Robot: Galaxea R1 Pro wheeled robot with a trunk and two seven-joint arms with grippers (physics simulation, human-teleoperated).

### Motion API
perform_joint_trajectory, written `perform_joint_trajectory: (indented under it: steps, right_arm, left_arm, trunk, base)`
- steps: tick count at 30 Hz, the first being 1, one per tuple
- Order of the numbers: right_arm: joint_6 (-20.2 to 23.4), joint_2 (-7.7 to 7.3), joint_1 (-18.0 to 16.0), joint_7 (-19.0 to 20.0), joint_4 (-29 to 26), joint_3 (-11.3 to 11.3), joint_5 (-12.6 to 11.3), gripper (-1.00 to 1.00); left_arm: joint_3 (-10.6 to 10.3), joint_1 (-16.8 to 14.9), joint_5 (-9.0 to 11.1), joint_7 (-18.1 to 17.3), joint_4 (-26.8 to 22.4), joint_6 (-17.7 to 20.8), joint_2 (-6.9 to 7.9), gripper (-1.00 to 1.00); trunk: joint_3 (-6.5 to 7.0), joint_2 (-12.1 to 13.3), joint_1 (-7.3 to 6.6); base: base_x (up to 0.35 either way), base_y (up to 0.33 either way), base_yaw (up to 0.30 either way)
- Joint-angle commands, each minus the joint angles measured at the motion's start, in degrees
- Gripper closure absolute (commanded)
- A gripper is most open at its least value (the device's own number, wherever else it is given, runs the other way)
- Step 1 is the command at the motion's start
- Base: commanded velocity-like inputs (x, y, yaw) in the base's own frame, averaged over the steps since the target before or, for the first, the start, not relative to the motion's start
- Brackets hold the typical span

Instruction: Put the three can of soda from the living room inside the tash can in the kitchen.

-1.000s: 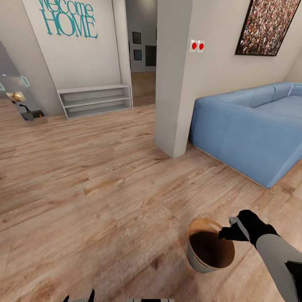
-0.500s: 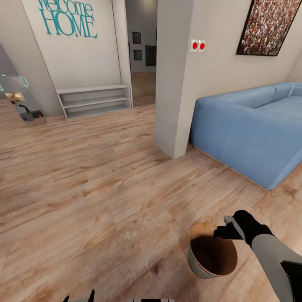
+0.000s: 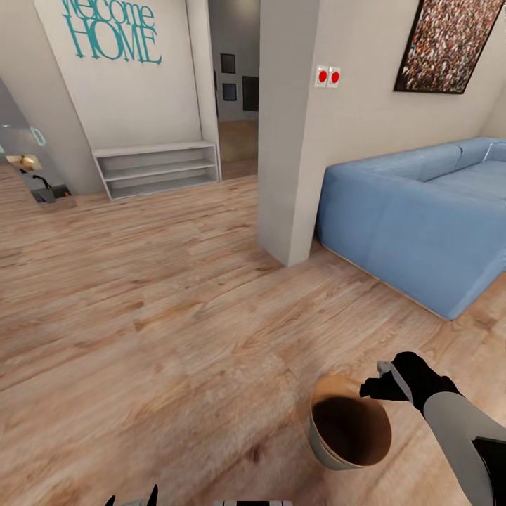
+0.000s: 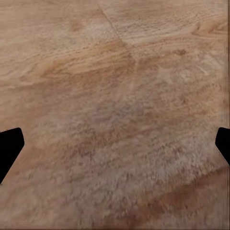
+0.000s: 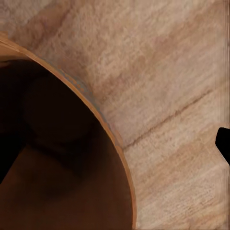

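Observation:
The tash can (image 3: pixel 349 430), pale grey outside and brown inside, stands on the wood floor at the lower right of the head view. My right gripper (image 3: pixel 379 384) is open at its rim at the far right side. In the right wrist view the brown inside of the tash can (image 5: pixel 57 158) and its curved rim run between the fingers of my right gripper (image 5: pixel 115 151). Nothing lies inside the bin that I can make out. My left gripper (image 4: pixel 115 148) is open over bare floor, and its tips (image 3: pixel 133 497) poke in at the head view's lower edge. The soda cans are out of view.
A blue sofa (image 3: pixel 414 218) stands at the right, with a white wall pillar (image 3: pixel 288 140) beside it. A low white shelf (image 3: pixel 158 169) sits against the far wall, next to a doorway (image 3: pixel 235 133) leading onward. Wood plank floor (image 3: pixel 161 295) stretches ahead.
The whole view has shifted a little, so the camera moved. The bin sits slightly lower and further left in the picture, not held by my right gripper.

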Motion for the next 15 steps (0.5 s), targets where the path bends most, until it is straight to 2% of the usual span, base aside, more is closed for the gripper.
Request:
perform_joint_trajectory:
  steps: [1, 15]
  right_arm:
    - [0.0, 0.05, 0.02, 0.0, -0.02, 0.0, 0.01, -1.0]
    - [-0.01, 0.38, 0.06, -0.15, -0.06, 0.1, 0.0, -1.0]
  left_arm:
    - [0.0, -0.01, 0.01, 0.02, 0.0, -0.02, 0.0, -1.0]
    - [0.32, 0.06, 0.15, 0.01, -0.08, -0.06, 0.0, -1.0]
  trunk:
    - [0.0, 0.0, 0.0]
    - [0.0, 0.0, 0.0]
  base:
    - [0.001, -0.138, 0.0]
    - [0.0, -0.029, 0.0]
